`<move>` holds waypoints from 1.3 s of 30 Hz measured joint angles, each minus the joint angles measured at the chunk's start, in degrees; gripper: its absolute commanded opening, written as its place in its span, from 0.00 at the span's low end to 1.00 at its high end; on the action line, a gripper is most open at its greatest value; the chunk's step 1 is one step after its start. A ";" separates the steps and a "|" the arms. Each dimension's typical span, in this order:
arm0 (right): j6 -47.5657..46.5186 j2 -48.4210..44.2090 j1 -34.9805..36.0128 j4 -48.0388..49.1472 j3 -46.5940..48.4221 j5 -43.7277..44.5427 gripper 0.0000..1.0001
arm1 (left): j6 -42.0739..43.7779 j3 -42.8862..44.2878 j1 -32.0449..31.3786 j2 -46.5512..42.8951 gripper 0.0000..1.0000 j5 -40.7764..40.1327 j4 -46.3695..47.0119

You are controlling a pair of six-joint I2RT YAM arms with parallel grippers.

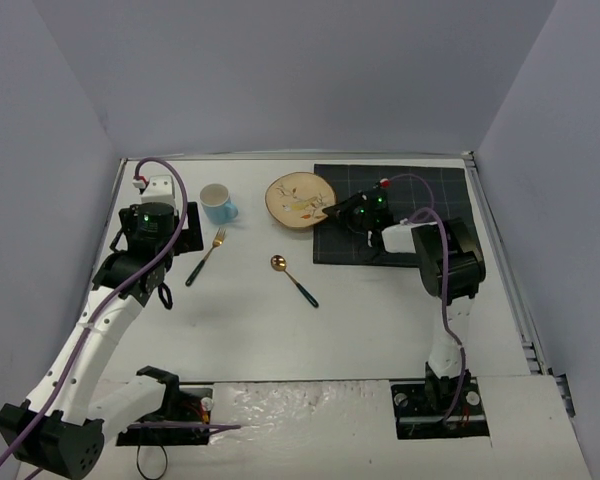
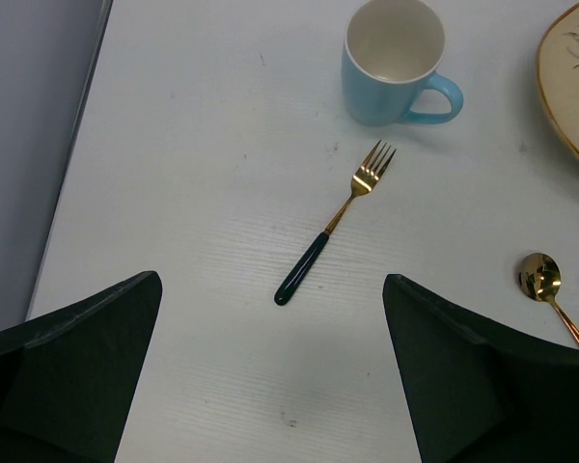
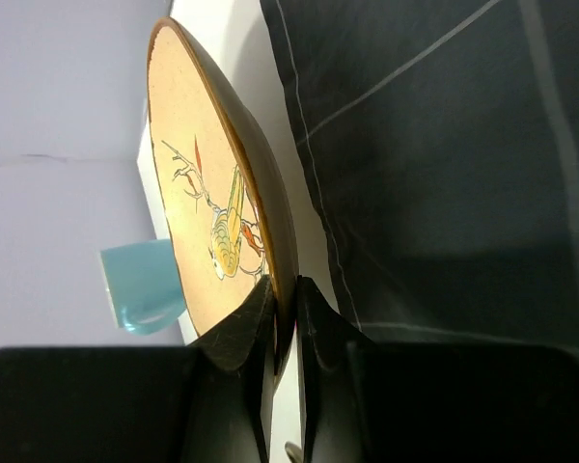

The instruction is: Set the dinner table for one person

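Likely a lab: plain grey-walled robot booth (image 1: pixel 300 70)

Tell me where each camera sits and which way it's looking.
Top external: above and behind the robot, looking down on the dinner table; left arm and right arm show.
Left wrist: on the left arm, looking down at the fork and mug; open left claw frames it.
Right wrist: on the right arm, sideways along the plate rim, right claw shut on it, mat beyond.
Shared: both wrist views catch mug and plate.
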 measured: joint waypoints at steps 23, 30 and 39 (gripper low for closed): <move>-0.57 -17.22 -30.86 6.95 -19.41 -13.07 0.00 | 0.01 0.00 0.00 0.11 0.97 0.81 0.10; -3.12 -17.19 -34.99 6.55 -20.12 -14.14 0.00 | 0.01 0.00 0.00 0.11 0.97 0.85 0.10; -6.13 -15.65 -35.10 6.25 -20.17 -15.37 0.00 | 0.01 0.00 0.00 0.13 0.97 1.03 0.10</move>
